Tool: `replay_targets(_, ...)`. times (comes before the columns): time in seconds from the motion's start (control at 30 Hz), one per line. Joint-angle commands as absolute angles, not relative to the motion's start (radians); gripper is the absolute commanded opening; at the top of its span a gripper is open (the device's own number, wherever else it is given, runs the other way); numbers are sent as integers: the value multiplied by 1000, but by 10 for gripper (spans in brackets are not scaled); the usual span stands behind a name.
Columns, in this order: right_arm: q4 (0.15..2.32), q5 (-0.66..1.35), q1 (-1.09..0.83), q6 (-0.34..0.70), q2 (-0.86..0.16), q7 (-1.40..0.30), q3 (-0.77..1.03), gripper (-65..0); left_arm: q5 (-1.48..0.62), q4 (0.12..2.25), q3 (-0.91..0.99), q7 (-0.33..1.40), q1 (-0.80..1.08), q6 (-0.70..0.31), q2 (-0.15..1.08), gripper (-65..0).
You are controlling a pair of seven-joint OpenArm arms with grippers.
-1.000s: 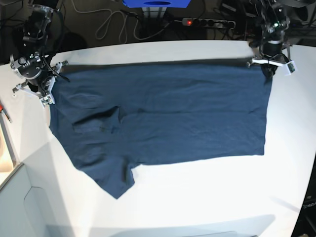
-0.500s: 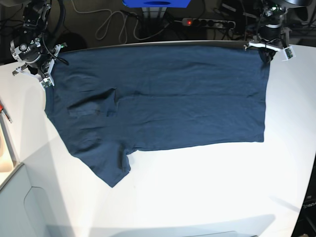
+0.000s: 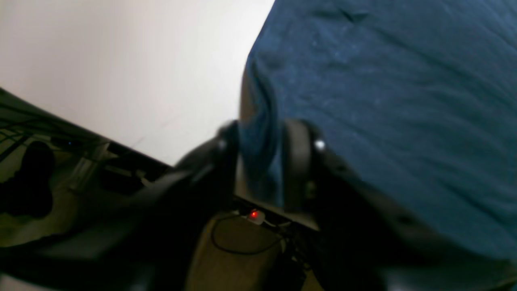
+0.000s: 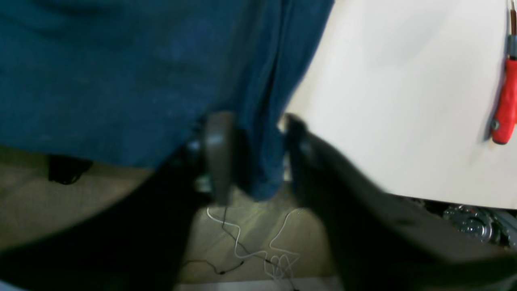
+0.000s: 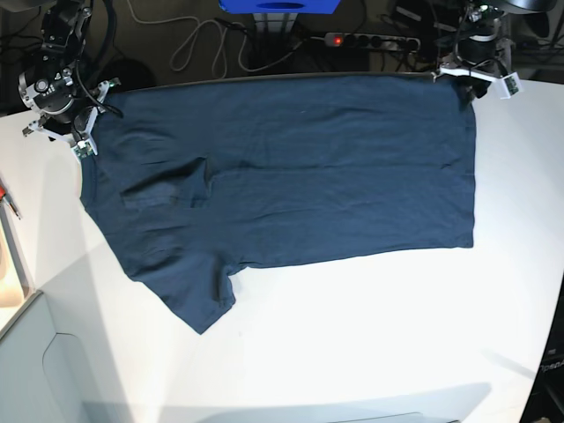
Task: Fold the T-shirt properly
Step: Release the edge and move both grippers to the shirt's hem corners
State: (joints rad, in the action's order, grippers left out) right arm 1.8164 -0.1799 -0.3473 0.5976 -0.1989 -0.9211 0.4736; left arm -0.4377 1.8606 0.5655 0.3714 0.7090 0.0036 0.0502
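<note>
spreading the t-shirt along the far edge of the desk

the left fingers are standing apart, with a fold of the t-shirt's corner hanging loosely between them, the cloth not pinched. the right fingers are likewise standing apart around a hanging fold at the opposite corner. the navy t-shirt is lying flat across the white desk, its top edge running along the far rim. a red-handled tool is lying on the desk nearby.
</note>
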Motion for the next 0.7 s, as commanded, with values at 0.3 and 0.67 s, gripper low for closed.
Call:
replay_targets(0.3, 1946, -185, -260, 698, -185, -924, 625, -253, -447, 2014, 722, 351, 665, 2, 15, -322)
replay_targets(0.67, 1945, -186, -125, 698, -179, -963, 529, -253, -438, 1821, 707, 503, 148, 7, 206, -322)
